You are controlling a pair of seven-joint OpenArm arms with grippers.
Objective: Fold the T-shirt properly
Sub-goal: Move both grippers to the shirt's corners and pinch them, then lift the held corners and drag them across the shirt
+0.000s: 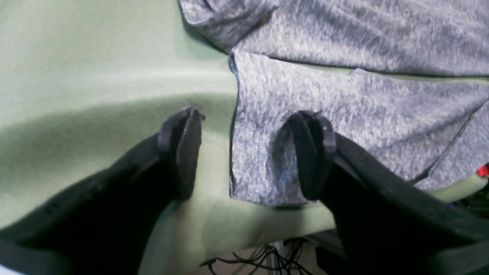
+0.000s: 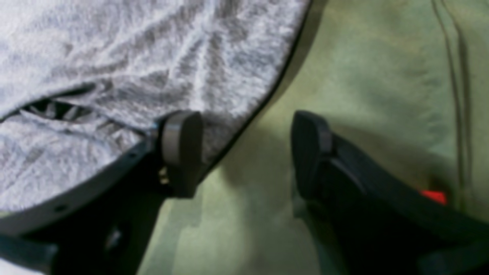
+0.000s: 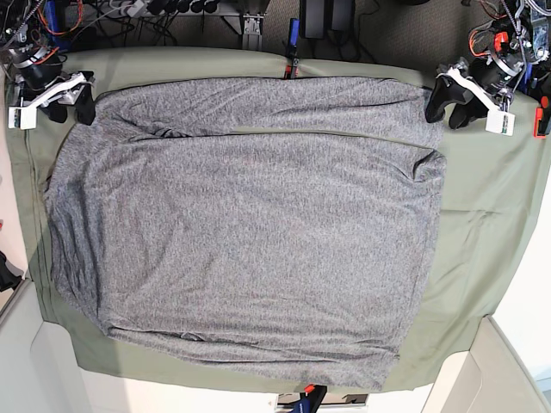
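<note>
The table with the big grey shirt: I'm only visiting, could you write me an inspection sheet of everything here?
Surface: olive-green table cloth, wrinkled in places.
Job's things: grey T-shirt spread flat, one strip along its far edge folded over.
Clutter: nothing seen on the cloth.
Grippers: left gripper open, straddling a shirt edge, one finger over the fabric; right gripper open, straddling the shirt's edge likewise. Neither holds anything.
Cables: loose black cables below the table edge; wiring along the far side.
Surroundings: pale panels at the near corners.
</note>
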